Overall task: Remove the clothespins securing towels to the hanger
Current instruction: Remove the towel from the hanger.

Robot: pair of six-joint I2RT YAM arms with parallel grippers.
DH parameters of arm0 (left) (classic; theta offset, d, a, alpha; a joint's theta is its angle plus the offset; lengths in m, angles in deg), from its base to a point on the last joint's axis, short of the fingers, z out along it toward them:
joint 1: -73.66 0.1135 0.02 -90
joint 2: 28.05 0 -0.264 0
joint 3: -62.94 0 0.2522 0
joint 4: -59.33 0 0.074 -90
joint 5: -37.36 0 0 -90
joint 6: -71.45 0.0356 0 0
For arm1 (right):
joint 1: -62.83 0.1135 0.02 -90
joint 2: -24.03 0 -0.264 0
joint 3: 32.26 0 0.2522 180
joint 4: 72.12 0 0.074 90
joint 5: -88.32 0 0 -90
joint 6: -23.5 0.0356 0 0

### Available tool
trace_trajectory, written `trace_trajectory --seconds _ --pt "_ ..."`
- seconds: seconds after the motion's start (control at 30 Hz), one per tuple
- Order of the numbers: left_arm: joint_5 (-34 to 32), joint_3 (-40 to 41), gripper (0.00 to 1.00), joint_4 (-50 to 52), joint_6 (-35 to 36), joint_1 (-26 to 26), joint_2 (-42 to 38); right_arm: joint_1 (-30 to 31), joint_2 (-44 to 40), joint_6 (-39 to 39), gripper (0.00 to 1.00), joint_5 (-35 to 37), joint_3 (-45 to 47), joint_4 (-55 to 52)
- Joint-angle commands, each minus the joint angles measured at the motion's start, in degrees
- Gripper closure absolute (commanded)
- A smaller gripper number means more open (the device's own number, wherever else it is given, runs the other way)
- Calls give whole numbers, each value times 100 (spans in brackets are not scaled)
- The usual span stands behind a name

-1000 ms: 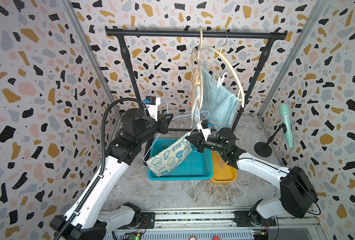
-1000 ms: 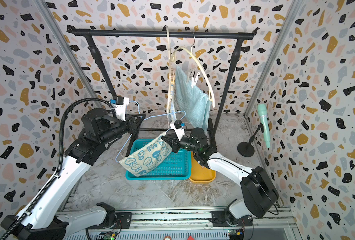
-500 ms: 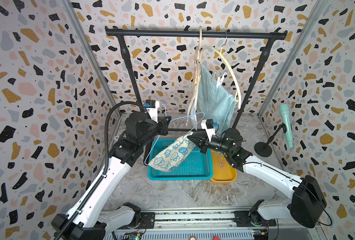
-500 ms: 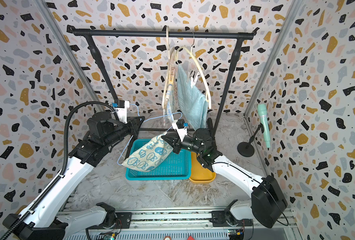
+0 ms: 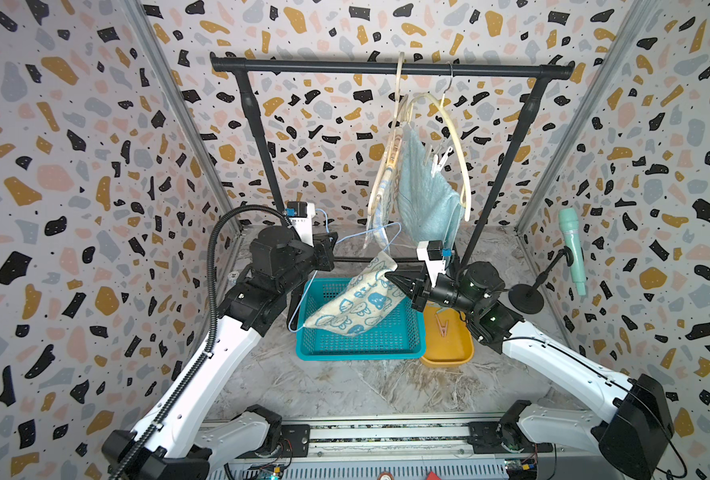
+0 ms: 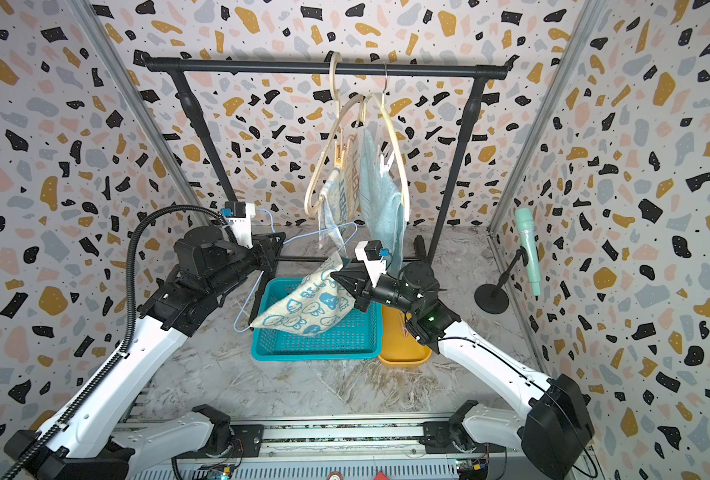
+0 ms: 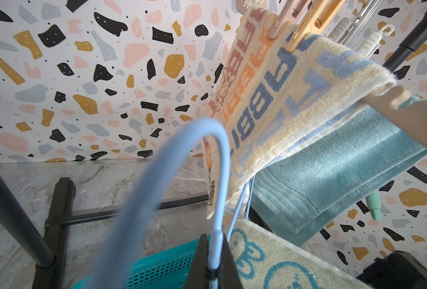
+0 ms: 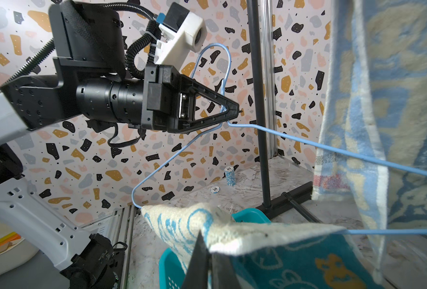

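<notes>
Clamping the blue wire hanger [image 7: 224, 170] just under its hook with the left pincer [image 8: 228, 111], pressed together on the wire. Probably done to hold the frame off the tabletop [image 5: 345, 386] and brace it against a pull.

Pinching the upper corner of the cream cartoon towel [image 5: 357, 303] with the right pincer [image 5: 390, 277], shut tight on the cloth. Draped over the hanger's lower wire, hanging directly above the teal basket [image 5: 357, 353]. Likely parked there for a straight drop once dragged off toward 3 o'clock.

No pegs visible on that towel. Loose clothespin [image 5: 442, 324] already lying in the yellow tray [image 5: 449, 353], right against the basket's 3 o'clock side. Looks like sorting by bin: cloth to teal, pegs to yellow.

Remaining work up at 12 o'clock on the black rail [image 5: 345, 68]:
- RABBIT towel [image 7: 270, 105], pinned over a cream hanger [image 7: 407, 102] by a pink clothespin [image 7: 281, 23] and an orange clothespin [image 7: 307, 27].
- Light-blue terry towel [image 5: 424, 199], just beside it at 3 o'clock, with white clothespins [image 7: 370, 44] by its top edge.

Roughly a third done, at a guess. Worth watching for loops snagging on the wire and twisting the hanger in the left grip.
</notes>
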State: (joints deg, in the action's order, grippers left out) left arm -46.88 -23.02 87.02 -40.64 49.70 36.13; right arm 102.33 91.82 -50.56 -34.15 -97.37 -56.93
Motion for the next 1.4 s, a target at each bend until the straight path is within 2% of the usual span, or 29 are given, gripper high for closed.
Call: trace_trajectory --seconds 0.0,1.37 --pt "-192 104 100 -335 55 -20 -142 23 -284 -94 100 82 21 -38" --pt "-927 147 100 -253 238 -20 -432 13 -1827 -530 100 680 -15 -812"
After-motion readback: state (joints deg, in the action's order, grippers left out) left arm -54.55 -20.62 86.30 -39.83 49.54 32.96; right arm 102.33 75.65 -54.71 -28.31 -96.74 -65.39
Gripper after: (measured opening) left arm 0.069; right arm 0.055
